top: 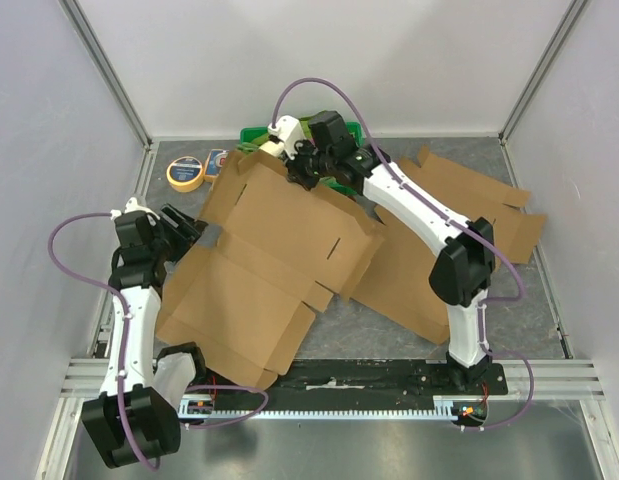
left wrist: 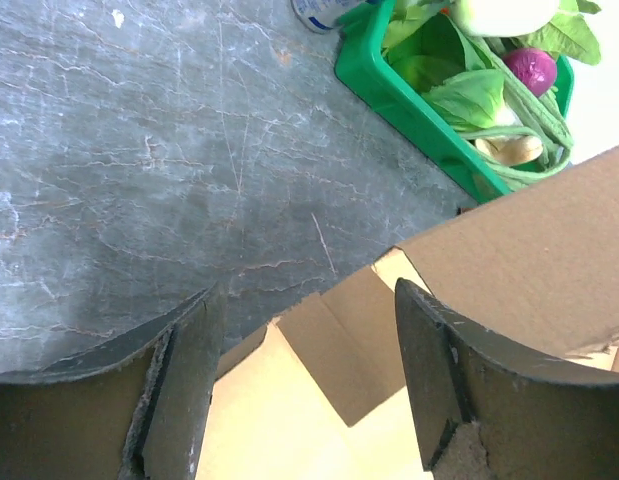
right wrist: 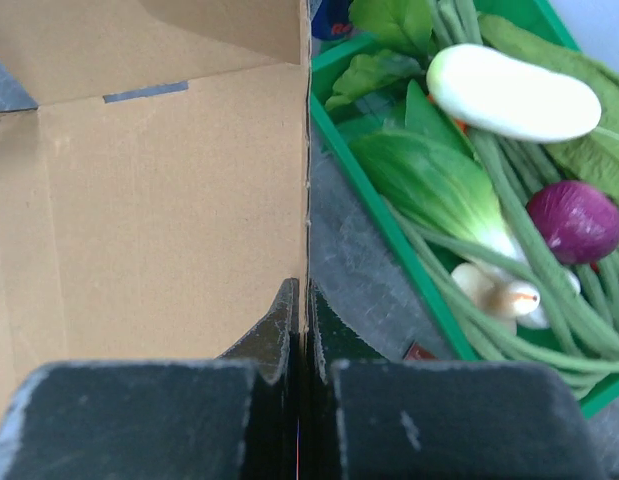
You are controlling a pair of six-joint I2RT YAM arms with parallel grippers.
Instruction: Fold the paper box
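A flat brown cardboard box blank (top: 274, 265) lies across the middle of the table, its far panel raised. My right gripper (top: 311, 172) is shut on the far edge of that raised panel; in the right wrist view the cardboard edge (right wrist: 305, 200) runs between the two closed fingers (right wrist: 279, 325). My left gripper (top: 189, 228) is open at the blank's left edge. In the left wrist view its fingers (left wrist: 184, 370) stand wide apart above a small flap (left wrist: 339, 350) of the blank, holding nothing.
A green tray (top: 251, 134) of vegetables stands at the back, right behind the raised panel; it shows in the right wrist view (right wrist: 389, 230) and the left wrist view (left wrist: 409, 110). A yellow tape roll (top: 185, 173) and a small blue pack (top: 215, 163) lie back left. More flat cardboard (top: 469, 215) lies at the right.
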